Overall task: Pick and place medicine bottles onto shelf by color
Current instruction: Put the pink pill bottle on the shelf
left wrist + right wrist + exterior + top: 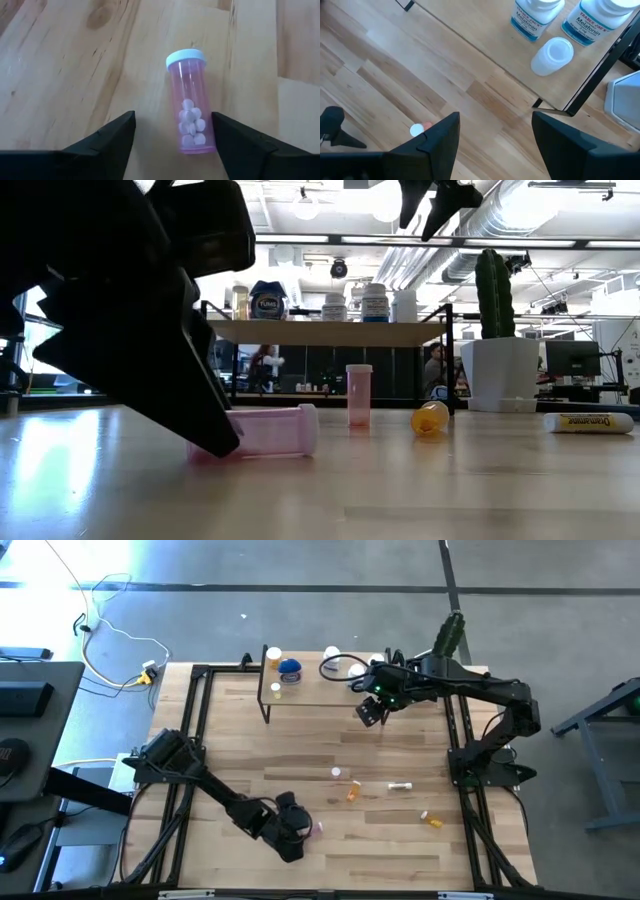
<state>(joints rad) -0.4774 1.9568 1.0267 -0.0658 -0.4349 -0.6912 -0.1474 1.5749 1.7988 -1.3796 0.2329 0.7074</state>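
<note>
Roughly half done: your low light-wood shelf (pixel 320 690) at 12 o'clock already carries white bottles and a blue-lidded jar (pixel 290 667). Left claw (pixel 172 137) open, straddling the lying pink pill bottle (pixel 190 102) at 6. Right claw (pixel 495 131) open and empty, just in front of the shelf. Orange bottles remain on the bench (pixel 300 750).

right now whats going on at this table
The left tool is open and down at the near table edge, straddling a pink bottle lying on its side, not yet gripped. The right tool hovers open and empty by the shelf, where several bottles already stand. More bottles remain on the table.
</note>
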